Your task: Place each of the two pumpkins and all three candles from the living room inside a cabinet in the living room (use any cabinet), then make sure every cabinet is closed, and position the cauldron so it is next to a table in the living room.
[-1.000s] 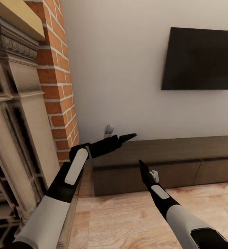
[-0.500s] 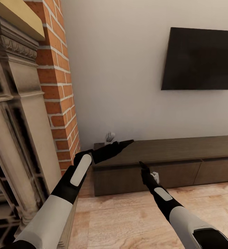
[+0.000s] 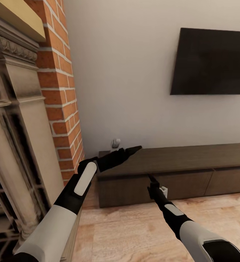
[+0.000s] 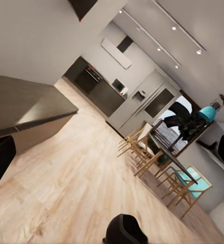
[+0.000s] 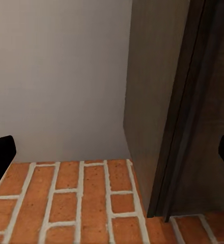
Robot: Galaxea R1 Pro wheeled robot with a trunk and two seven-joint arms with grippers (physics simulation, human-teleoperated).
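Observation:
The cabinet (image 3: 178, 163) is a long, low dark-brown unit along the white wall, and its drawer fronts look shut. My left gripper (image 3: 134, 149) hovers over the left end of its top, open and empty; the left wrist view shows its fingers (image 4: 0, 157) wide apart beside the cabinet (image 4: 25, 101). My right gripper (image 3: 150, 178) is in front of the left drawer front, open and empty. Its wrist view looks along the cabinet's top and front toward the brick column. A black rounded shape (image 4: 123, 231) may be the cauldron; I cannot tell. Pumpkins, candles and the table are out of view.
A stone fireplace (image 3: 14, 138) and a brick column (image 3: 60, 91) stand close on the left. A dark TV (image 3: 212, 62) hangs above the cabinet. Wood floor (image 3: 134, 229) lies in front. The left wrist view shows a far kitchen and a dining table with chairs (image 4: 163, 157).
My left gripper has sunk slightly toward the cabinet top. My right gripper has dropped a little lower in front of the drawer. The view has shifted slightly.

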